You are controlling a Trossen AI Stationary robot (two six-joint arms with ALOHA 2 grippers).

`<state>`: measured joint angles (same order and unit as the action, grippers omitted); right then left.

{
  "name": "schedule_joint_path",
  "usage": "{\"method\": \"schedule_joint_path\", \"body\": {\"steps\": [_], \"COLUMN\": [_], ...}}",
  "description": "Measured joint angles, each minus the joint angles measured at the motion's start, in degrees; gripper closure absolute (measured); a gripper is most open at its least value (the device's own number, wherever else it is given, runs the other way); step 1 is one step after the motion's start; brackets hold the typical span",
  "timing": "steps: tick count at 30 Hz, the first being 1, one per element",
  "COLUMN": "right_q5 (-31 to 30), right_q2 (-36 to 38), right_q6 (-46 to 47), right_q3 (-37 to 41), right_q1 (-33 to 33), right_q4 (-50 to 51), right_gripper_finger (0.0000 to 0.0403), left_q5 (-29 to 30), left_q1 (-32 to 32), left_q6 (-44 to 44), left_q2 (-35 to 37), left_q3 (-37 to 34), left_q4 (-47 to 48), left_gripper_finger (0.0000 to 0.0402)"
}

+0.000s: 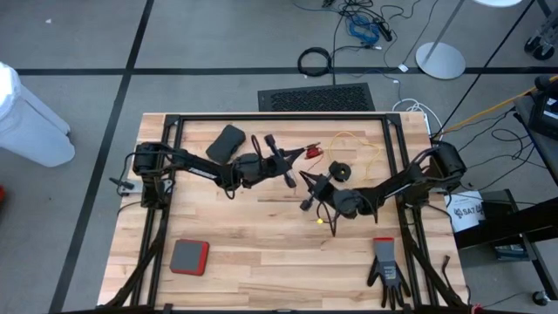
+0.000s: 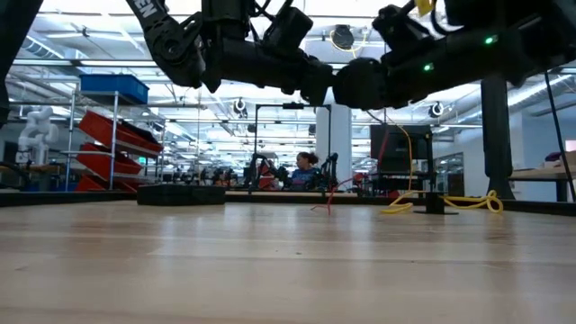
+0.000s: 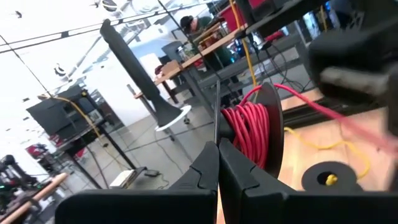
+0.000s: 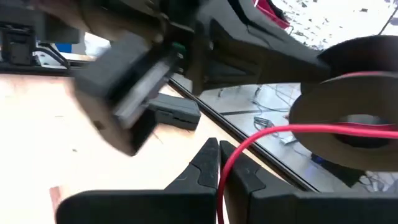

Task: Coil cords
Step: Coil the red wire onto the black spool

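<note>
A small black reel [image 3: 268, 127] wound with red cord [image 3: 245, 134] hangs above the table's middle, with my left gripper [image 3: 218, 144] shut on it. From the reel [image 4: 348, 134] a free length of red cord [image 4: 273, 130] runs to my right gripper [image 4: 219, 144], which is shut on it. In the high view the left gripper [image 1: 296, 158] and right gripper [image 1: 307, 181] stand close together, both above the table. The yellow cord [image 1: 353, 144] lies loose on the far part of the table with its black reel [image 1: 338, 170] lying flat. My left gripper pinches the thin edge of the reel's one flange [image 3: 216, 127] between its two fingers, coming about level from the table's left. The reel is lifted clear of the table, its axle roughly level, the red windings beside the fingers. My right gripper pinches the free red cord [image 4: 219, 171] between its two fingers, a single strand, coming about level from the table's right. From the fingers the cord bends up and runs in a nearly straight line to the reel, clear of the table.
A black case [image 1: 228, 142] lies at the far left of the table, a red and grey pad [image 1: 189, 256] near the front left, a black glove [image 1: 386, 270] near the front right. A black frame [image 1: 279, 117] borders the table's far side.
</note>
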<state>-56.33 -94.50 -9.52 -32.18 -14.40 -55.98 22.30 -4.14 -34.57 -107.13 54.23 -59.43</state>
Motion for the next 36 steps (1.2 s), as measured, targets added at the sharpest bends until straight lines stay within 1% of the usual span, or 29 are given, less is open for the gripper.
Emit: {"method": "schedule_joint_path", "body": {"steps": [3, 7, 14, 21, 26, 32, 36], "right_q5": [-2.5, -2.7, -3.1, -5.8, -8.4, -8.4, -8.4], "right_q2": [0.0, 0.0, 0.1, 0.1, 0.1, 0.1, 0.1], "right_q6": [0.0, 1.6, 3.6, 6.9, 11.0, 14.8, 16.3], "right_q3": [0.0, 0.0, 0.0, 0.0, 0.0, 0.0, 0.0], "right_q1": [-2.3, -4.5, -6.2, -8.8, -10.5, -10.8, -10.9], "right_q4": [0.0, 0.0, 1.2, 3.7, 6.1, 6.7, 6.6], "right_gripper_finger": [0.0403, 0.0403, 0.0403, 0.0403, 0.0403, 0.0403, 0.0403], "left_q5": [0.8, 0.8, 0.9, 0.9, 0.8, 0.5, 0.2], "left_q1": [0.0, 0.0, 0.0, -0.1, -0.1, -0.1, 0.0], "left_q6": [-0.7, -0.7, -1.1, -5.7, -9.3, -13.5, -16.1], "left_q2": [0.0, 0.0, 0.0, 0.0, 0.0, 0.0, 0.0], "left_q3": [-0.2, -0.2, -0.2, -0.2, -0.2, -0.2, -0.2], "left_q4": [0.2, 0.5, 1.4, 4.6, 6.8, 9.0, 12.2], "left_gripper_finger": [0.0401, 0.0401, 0.0401, 0.0401, 0.0401, 0.0401, 0.0401]}}
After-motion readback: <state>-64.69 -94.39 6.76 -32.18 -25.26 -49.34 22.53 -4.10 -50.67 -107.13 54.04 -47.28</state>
